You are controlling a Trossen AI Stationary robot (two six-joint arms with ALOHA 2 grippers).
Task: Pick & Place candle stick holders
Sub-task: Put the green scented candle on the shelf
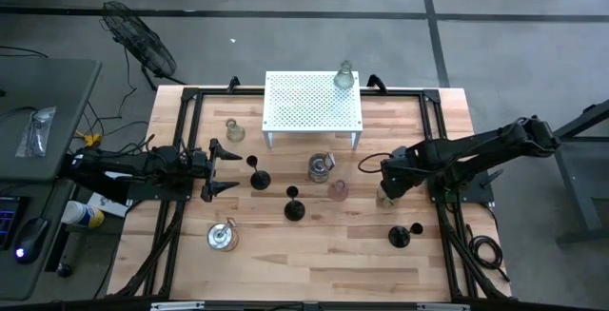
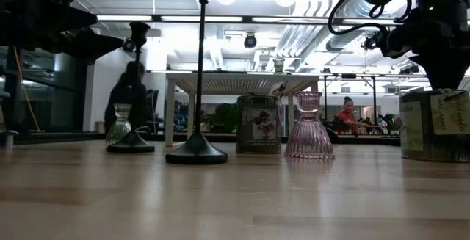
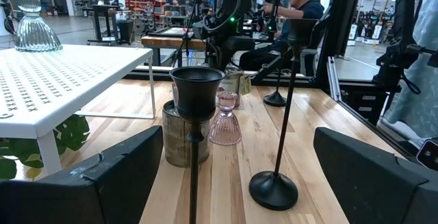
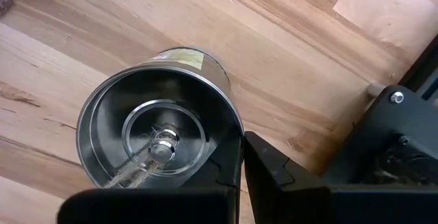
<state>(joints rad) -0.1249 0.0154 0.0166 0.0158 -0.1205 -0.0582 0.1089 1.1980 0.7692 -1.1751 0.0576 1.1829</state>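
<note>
My right gripper (image 1: 385, 195) points down at the table's right side, shut on a silvery tin-like candle stick holder (image 4: 161, 138). At the left my open left gripper (image 1: 217, 169) lies level and touches nothing; a black stemmed holder (image 3: 196, 87) stands just beyond its fingers. Two more black holders (image 1: 294, 209) (image 1: 400, 237), a pinkish glass one (image 2: 308, 126), a second silvery tin (image 1: 321, 166) and clear glass holders (image 1: 235, 132) (image 1: 222, 238) stand on their bases on the table. Another glass holder (image 1: 343, 76) stands on the white rack (image 1: 314, 102). My right gripper pinches the tin holder's thin wall at its top rim (image 4: 238, 142), one finger (image 4: 220, 175) inside the hollow and one finger (image 4: 280, 172) outside. The fingers come from above, pointing down. The tin (image 2: 433, 126) stands upright; in the low view its bottom looks level with the table.
The white perforated rack stands on legs at the table's far middle. Black frame rails (image 1: 438, 121) run along the table's edges. Bare wood (image 1: 314, 263) lies along the near edge. People show in the room behind the table.
</note>
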